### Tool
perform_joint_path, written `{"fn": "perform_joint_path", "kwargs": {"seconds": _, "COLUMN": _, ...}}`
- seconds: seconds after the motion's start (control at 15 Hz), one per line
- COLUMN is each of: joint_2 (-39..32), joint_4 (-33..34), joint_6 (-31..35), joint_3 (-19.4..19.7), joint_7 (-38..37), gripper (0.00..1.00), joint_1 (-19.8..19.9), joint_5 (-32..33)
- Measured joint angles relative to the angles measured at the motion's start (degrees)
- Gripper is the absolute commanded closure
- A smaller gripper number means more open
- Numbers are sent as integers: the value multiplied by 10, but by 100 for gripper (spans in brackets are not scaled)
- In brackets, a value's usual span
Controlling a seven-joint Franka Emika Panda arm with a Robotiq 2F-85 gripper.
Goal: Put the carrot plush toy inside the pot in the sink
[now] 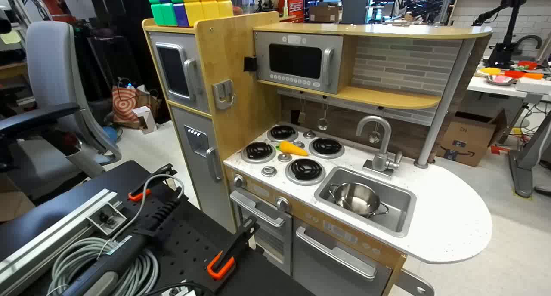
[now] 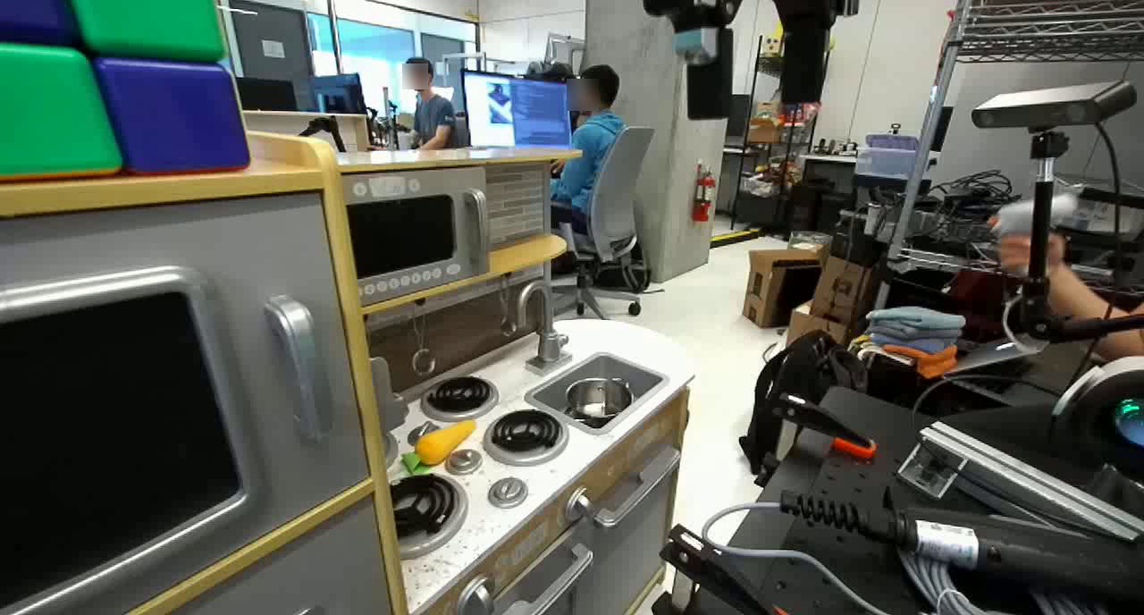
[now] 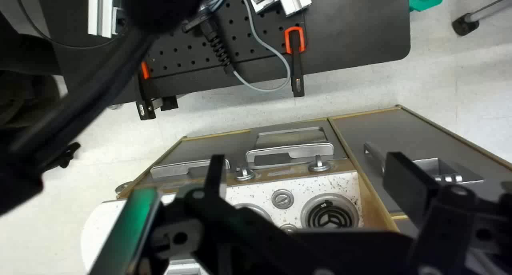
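Note:
The orange carrot plush toy with a green leafy end lies on the white stovetop among the burners; it also shows in an exterior view. The silvery pot stands inside the sink, toward its burner side. The pot and sink show in both exterior views. My gripper is high above the kitchen, fingers pointing down. In the wrist view the gripper has its fingers wide apart with nothing between them. The carrot and pot do not show in the wrist view.
The grey faucet rises behind the sink. The microwave shelf overhangs the back of the burners, and the tall fridge cabinet stands beside them. A black table with cables and clamps faces the kitchen.

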State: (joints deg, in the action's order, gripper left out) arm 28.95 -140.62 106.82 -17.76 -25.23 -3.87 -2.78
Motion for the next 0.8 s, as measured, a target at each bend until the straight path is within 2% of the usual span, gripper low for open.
{"fn": "perform_joint_path", "kwargs": {"seconds": 0.6, "joint_2": -6, "joint_4": 0, "joint_6": 2, "joint_3": 0, "joint_7": -3, "gripper": 0, "joint_1": 0, "joint_5": 1}}
{"fn": "perform_joint_path", "kwargs": {"seconds": 0.73, "joint_2": -46, "joint_4": 3, "joint_6": 28, "joint_3": -4, "joint_7": -34, "gripper": 0, "joint_1": 3, "joint_5": -1}}
{"fn": "perform_joint_path", "kwargs": {"seconds": 0.8, "joint_2": -117, "joint_4": 9, "joint_6": 66, "joint_3": -10, "joint_7": -74, "gripper": 0, "joint_1": 14, "joint_5": 0}}
